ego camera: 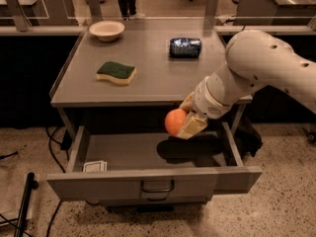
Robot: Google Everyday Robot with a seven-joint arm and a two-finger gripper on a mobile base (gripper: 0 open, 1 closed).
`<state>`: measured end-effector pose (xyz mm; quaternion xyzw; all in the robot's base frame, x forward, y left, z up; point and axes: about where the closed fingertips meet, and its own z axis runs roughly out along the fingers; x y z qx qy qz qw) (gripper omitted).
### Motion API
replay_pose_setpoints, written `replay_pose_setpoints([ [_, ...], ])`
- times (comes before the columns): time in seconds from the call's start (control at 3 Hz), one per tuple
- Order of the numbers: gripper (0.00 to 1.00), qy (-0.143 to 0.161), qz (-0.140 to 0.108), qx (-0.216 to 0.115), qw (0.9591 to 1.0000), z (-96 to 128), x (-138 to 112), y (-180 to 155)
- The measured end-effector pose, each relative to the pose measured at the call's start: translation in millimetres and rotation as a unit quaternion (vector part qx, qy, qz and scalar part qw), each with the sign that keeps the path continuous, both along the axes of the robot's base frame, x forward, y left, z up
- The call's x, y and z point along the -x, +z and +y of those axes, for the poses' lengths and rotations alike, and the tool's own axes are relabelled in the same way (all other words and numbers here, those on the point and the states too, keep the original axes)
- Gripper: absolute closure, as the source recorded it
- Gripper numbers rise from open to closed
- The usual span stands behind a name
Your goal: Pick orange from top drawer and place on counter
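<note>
My arm point(266, 63) comes in from the right, bulking over the front right corner of the counter point(153, 85), wrist angled down-left. My gripper point(184, 125) is clamped on the orange point(173, 121), held above the open top drawer point(148, 179), just in front of the counter's front lip. The fruit is round, with no long axis. On the counter: sponge point(116, 73), bowl point(106, 30), dark blue packet point(185, 47), possibly snacks. White card point(95, 166) in the drawer's front-left corner.

The gripper point(185, 116) over the top drawer point(148, 181) leaves the orange point(174, 121) visible on its left side; its arm point(266, 63) exits right. A drawer card point(95, 166) is illegible.
</note>
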<state>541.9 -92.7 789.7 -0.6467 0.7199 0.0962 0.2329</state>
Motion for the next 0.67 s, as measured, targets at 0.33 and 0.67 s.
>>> replay_pose_setpoints([
  [0.33,1.00,0.000,0.000,0.000,1.0000,0.1,0.0,0.3],
  [0.67,1.00,-0.001,-0.010,-0.011,0.9999,11.0,1.1,38.2],
])
